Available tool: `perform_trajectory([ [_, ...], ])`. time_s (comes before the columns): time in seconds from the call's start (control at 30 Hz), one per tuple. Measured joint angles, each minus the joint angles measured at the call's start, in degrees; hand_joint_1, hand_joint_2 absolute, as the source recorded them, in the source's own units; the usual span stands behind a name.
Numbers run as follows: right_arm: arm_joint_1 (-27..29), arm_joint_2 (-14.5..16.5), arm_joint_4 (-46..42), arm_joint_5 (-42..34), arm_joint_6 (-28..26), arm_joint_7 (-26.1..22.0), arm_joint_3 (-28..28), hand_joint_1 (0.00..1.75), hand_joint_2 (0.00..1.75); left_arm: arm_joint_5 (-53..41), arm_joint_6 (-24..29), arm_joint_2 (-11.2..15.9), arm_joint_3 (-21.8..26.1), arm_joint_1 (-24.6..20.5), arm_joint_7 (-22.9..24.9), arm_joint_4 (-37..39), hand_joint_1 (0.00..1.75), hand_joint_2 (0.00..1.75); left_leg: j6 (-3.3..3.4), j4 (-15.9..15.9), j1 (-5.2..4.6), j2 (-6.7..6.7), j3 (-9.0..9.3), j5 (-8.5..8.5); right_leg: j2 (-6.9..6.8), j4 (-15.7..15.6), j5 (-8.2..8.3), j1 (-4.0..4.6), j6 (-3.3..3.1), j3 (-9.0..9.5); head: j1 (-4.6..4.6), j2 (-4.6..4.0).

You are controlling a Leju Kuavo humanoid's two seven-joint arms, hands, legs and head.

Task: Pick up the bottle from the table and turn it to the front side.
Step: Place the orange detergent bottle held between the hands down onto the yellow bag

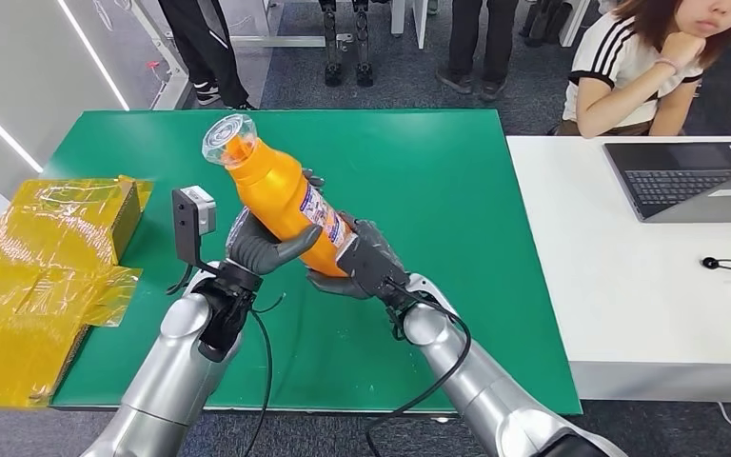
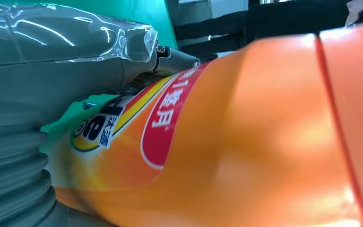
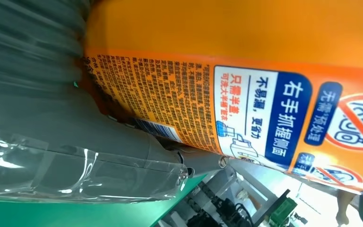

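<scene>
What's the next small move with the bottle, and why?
Probably let go of the orange bottle with the right hand and draw that hand back, leaving the bottle in the left hand alone. Both hold it tilted above the green table, but the left hand is closed on it while the right is partly open.

Bottle (image 1: pixel 281 195), upper centre: glossy orange plastic, clear cap, smooth printed label. Table (image 1: pixel 457 190) is showing matt green. Arms are gleaming silver metal. Crinkled yellow film (image 1: pixel 38 276), left, is shining.
</scene>
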Motion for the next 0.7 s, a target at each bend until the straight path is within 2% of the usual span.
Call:
perform_trajectory([
  [0.03,0.0,0.0,0.2,0.0,0.0,-0.2,0.0,0.55,1.75,0.8,0.0,0.0,0.1,0.1,0.0,0.0,1.75,1.75,0.0,0.0,0.0,0.01,0.0,0.0,0.01,0.0,0.0,0.0,0.0,-0.02,0.0,0.0],
  [0.1,0.3,0.0,0.4,-0.1,-0.1,-0.5,0.0,0.39,1.75,2.5,0.0,0.0,0.4,0.3,0.2,0.0,1.75,1.75,0.0,0.0,0.0,0.02,-0.02,0.0,0.02,0.0,0.0,0.0,0.0,-0.05,0.0,0.0],
  [0.2,0.9,0.0,0.4,-0.2,-0.4,-0.9,0.1,0.0,1.75,6.1,-0.2,0.0,1.0,0.5,0.8,0.0,1.75,1.75,0.0,0.0,0.0,0.02,-0.04,0.0,0.02,0.0,0.0,0.0,0.0,-0.08,-0.01,0.0],
  [0.37,3.0,-0.3,0.4,0.0,-0.7,-0.8,0.1,0.0,1.75,10.4,-0.7,0.0,2.6,0.1,1.5,0.3,1.75,1.75,0.0,0.0,0.0,0.02,-0.05,0.0,0.02,0.0,0.0,0.0,0.0,-0.09,0.01,0.0],
  [0.7,7.3,-1.6,-2.3,0.2,-1.2,-0.8,0.1,0.0,1.75,10.6,-0.3,0.2,3.6,-0.3,1.6,0.9,1.75,1.75,0.0,0.0,0.0,0.03,-0.07,-0.01,0.03,0.0,0.0,0.0,0.0,-0.11,0.01,0.0],
])
